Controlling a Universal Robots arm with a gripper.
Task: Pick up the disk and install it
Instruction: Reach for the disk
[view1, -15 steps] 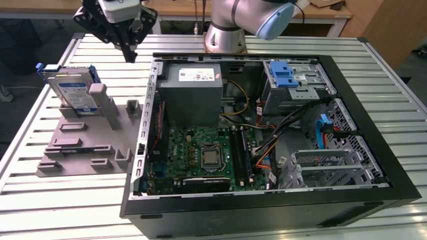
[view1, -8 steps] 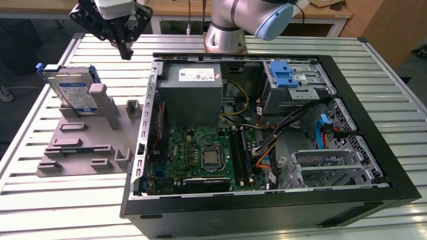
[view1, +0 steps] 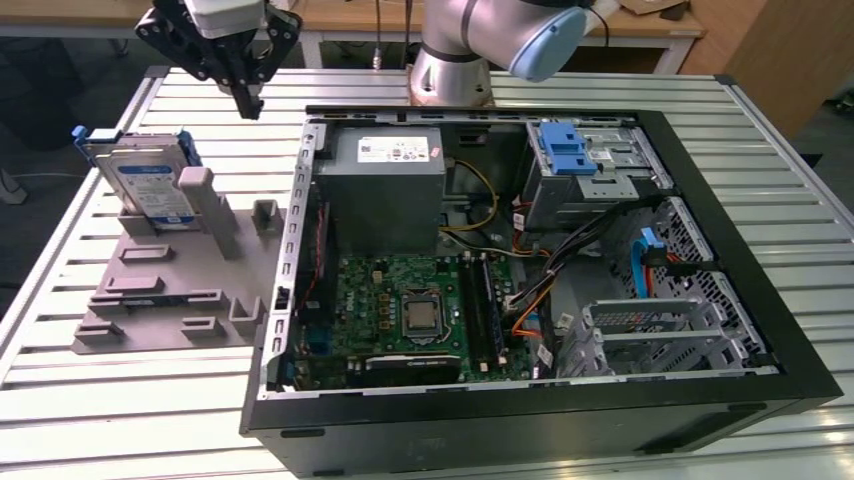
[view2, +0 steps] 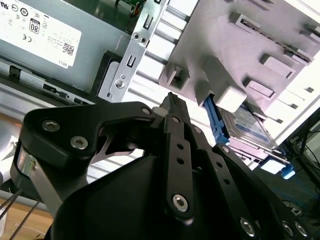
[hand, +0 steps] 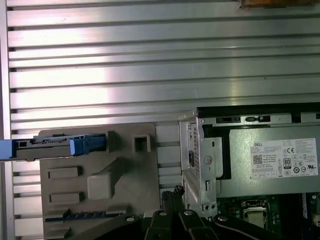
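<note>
While the disk (view1: 144, 186) stands on edge in its grey holder (view1: 160, 300) by the desk's (view1: 134, 420) far corner, exterior view's left, the jaws hang nearby, pinched together and empty, with pickup and fitting into the open case (view1: 534, 425) both undone.

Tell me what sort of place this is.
Probably a robotics lab or test bench for computer assembly: a slatted aluminium table carries an open computer case, a grey fixture props the disk on edge, and a robot arm stands on the table.
</note>
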